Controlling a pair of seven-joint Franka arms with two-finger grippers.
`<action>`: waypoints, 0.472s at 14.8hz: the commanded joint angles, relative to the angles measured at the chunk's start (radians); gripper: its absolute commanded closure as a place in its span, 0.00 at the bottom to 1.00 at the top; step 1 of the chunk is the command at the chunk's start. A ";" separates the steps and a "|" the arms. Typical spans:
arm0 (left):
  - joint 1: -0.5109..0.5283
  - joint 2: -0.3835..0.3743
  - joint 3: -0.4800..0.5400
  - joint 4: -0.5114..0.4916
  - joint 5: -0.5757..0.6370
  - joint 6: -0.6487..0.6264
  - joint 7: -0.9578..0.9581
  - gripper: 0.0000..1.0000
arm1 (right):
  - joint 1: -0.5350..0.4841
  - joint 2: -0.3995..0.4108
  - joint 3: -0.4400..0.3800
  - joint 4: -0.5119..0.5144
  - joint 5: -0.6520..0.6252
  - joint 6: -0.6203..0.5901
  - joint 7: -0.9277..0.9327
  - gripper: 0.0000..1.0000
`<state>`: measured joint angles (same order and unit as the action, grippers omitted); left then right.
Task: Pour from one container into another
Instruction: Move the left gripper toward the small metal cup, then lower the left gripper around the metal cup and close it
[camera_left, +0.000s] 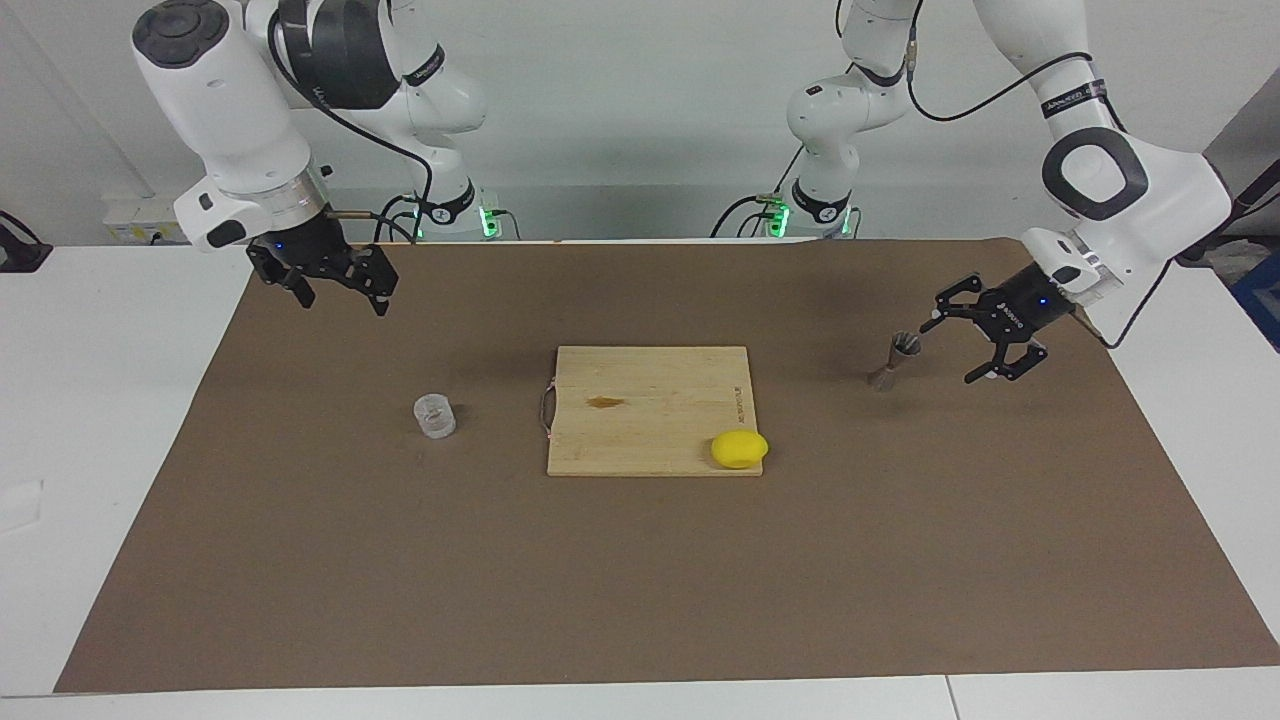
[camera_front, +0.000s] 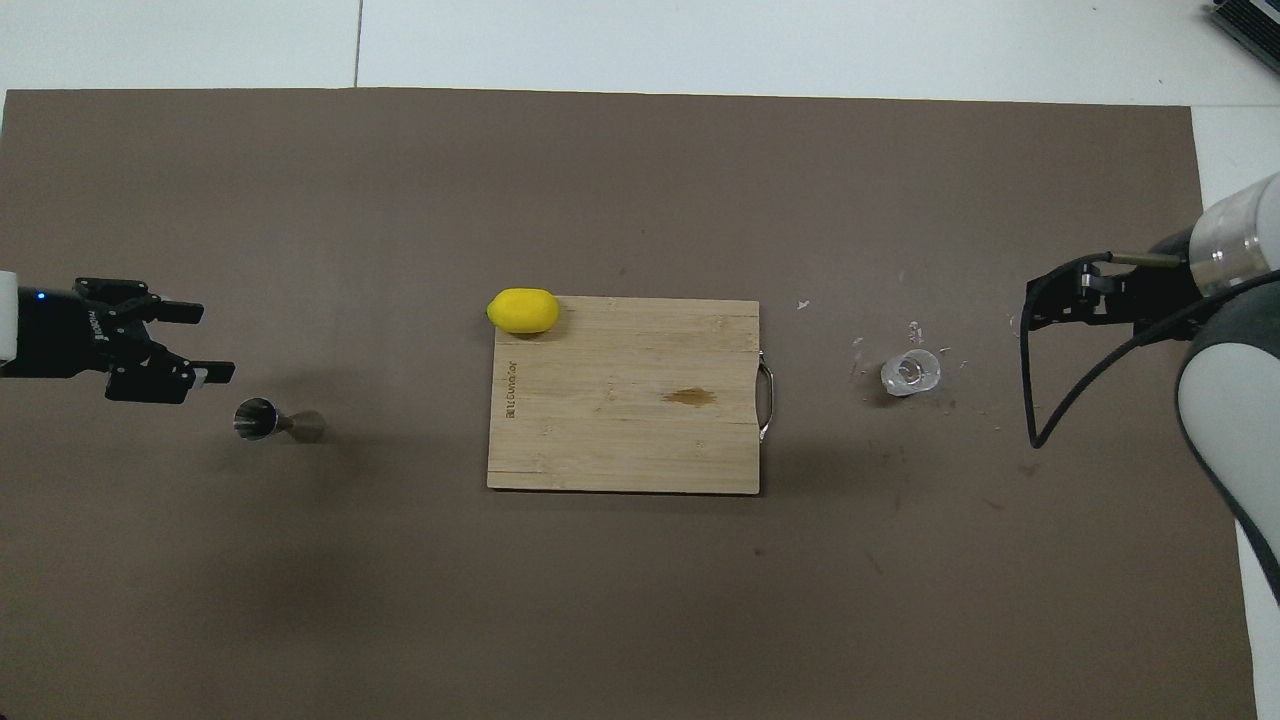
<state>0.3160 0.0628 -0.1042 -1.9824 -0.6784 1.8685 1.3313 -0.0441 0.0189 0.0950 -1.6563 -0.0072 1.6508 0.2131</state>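
The wooden cutting board (camera_left: 650, 410) sits mid-mat. The left gripper (camera_left: 962, 342), fingers spread and empty, hangs just beside the upright metal jigger (camera_left: 896, 360) toward the left arm's end. The right gripper (camera_left: 338, 290) waits open. The clear cup (camera_left: 434, 416) stands toward the board's handle end.

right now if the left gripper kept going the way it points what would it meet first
Probably the metal jigger. The left gripper lies sideways beside it, jaws open toward it, with a gap between them. Height is hard to judge, so one fingertip might clip the upper cup first.
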 joint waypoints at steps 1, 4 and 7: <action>0.066 0.060 -0.009 0.033 -0.079 -0.069 0.231 0.00 | -0.007 -0.023 0.005 -0.025 -0.005 0.007 0.014 0.00; 0.107 0.130 -0.009 0.025 -0.173 -0.074 0.608 0.00 | -0.007 -0.023 0.005 -0.025 -0.005 0.007 0.014 0.00; 0.147 0.181 -0.009 0.028 -0.194 -0.149 0.817 0.00 | -0.007 -0.023 0.005 -0.025 -0.005 0.007 0.014 0.00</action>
<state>0.4267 0.2029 -0.1048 -1.9792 -0.8398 1.7810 2.0013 -0.0441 0.0189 0.0950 -1.6563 -0.0072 1.6507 0.2131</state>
